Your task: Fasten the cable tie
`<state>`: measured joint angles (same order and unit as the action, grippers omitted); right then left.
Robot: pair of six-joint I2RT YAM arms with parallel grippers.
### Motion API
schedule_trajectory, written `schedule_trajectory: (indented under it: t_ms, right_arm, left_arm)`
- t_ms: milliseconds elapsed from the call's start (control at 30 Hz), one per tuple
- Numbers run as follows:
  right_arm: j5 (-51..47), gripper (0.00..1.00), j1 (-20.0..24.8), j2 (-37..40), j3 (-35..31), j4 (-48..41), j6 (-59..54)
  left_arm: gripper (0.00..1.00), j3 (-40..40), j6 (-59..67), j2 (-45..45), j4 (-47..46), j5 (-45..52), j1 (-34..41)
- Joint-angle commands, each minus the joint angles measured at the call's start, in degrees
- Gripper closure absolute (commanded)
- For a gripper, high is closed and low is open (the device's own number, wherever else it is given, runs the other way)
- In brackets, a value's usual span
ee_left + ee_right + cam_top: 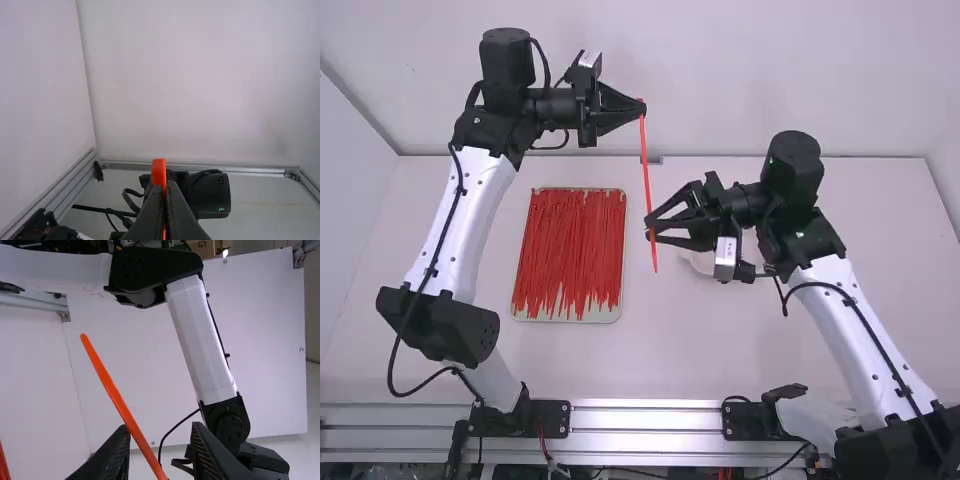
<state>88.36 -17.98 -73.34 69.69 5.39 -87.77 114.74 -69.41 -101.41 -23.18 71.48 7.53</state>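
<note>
A single red cable tie is held roughly level above the table, running back to front. My left gripper is shut on its far end, high at the back; in the left wrist view its fingers pinch the orange-red head. My right gripper stands open around the front part of the tie, one finger on either side. In the right wrist view the tie runs slanted between the two spread fingers, apparently touching neither.
A flat tray with a heap of red cable ties lies on the table at centre left. A small white object sits under the right wrist. The left arm's white link stands to the left of the tie.
</note>
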Motion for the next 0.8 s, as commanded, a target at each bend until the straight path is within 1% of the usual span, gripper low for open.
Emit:
schedule_trajectory:
  t_ms: [0,33,167,233,333,367,533,633,700,733,767]
  right_arm:
    - [0.83,0.70,-0.09,-0.07,1.53,0.15,1.01]
    - [0.83,0.73,-0.09,-0.07,1.53,0.13,0.96]
    - [0.83,0.73,-0.07,-0.07,1.53,0.13,0.96]
    - [0.83,0.76,-0.09,-0.07,1.53,0.11,1.01]
    - [0.83,0.89,-0.09,-0.07,1.53,0.15,1.55]
    - [0.83,0.99,-0.09,-0.07,1.55,0.20,2.51]
    - [0.81,1.00,-0.09,-0.07,1.55,-1.09,2.80]
    - [0.76,1.00,-0.09,-0.07,1.55,-1.36,6.99]
    - [0.79,1.00,-0.07,-0.07,1.55,-1.36,13.66]
    - [0.74,1.00,-0.07,-0.07,1.55,-1.38,20.81]
    - [0.74,1.00,-0.07,-0.07,1.55,-1.31,22.71]
  left_arm:
    - [0.98,-0.07,0.63,0.79,0.07,0.04,-0.90]
    - [0.98,-0.07,0.66,0.79,0.07,-0.31,-0.74]
    - [0.98,-0.07,0.68,0.79,0.07,-0.44,-0.90]
    - [0.98,-0.07,0.85,0.79,0.07,-0.42,-0.85]
    - [0.98,-0.07,0.83,0.79,0.07,-0.44,-0.90]
    - [0.98,-0.07,0.83,0.79,0.09,-0.59,-1.22]
    - [0.98,-0.07,2.49,0.79,0.11,-0.57,-1.42]
    - [0.98,-0.07,6.32,0.79,0.24,-0.35,-1.42]
    - [0.98,-0.07,10.45,0.79,0.04,-0.37,-1.81]
    - [0.98,-0.07,13.90,0.79,0.02,-0.39,-1.77]
    - [0.98,-0.07,14.78,0.79,0.02,-0.39,-1.70]
